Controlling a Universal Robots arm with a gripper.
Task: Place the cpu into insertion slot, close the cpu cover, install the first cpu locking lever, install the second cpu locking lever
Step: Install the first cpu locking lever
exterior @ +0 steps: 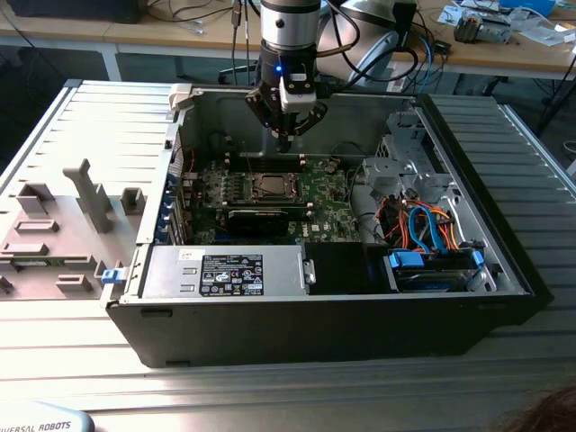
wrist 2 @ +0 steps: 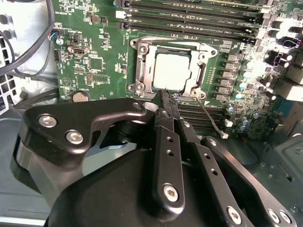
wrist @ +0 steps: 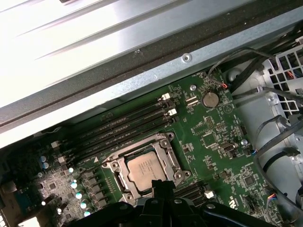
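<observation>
The cpu [wrist 2: 171, 72] lies silver side up in the insertion slot [wrist 2: 200, 74] on the green motherboard [wrist 2: 94, 61]; it also shows in the first wrist view [wrist: 147, 171] and the exterior view [exterior: 268, 186]. The cpu cover [wrist 2: 142, 71] lies flat around it as a metal frame. A thin wire locking lever [wrist 2: 209, 119] sticks out free at the socket's edge. My gripper [wrist 2: 164, 93] is shut with nothing between its fingers, its tips in the air above the socket. In the exterior view the gripper [exterior: 286, 137] hangs above the socket.
Memory slots [wrist 2: 199, 12] flank the socket. The open computer case [exterior: 504, 252] walls the board in. It also holds a black card [exterior: 261, 216], a power supply [exterior: 225, 270] and a drive bay with coloured cables [exterior: 432, 234]. A grey fixture plate [exterior: 63, 225] lies at the exterior view's left.
</observation>
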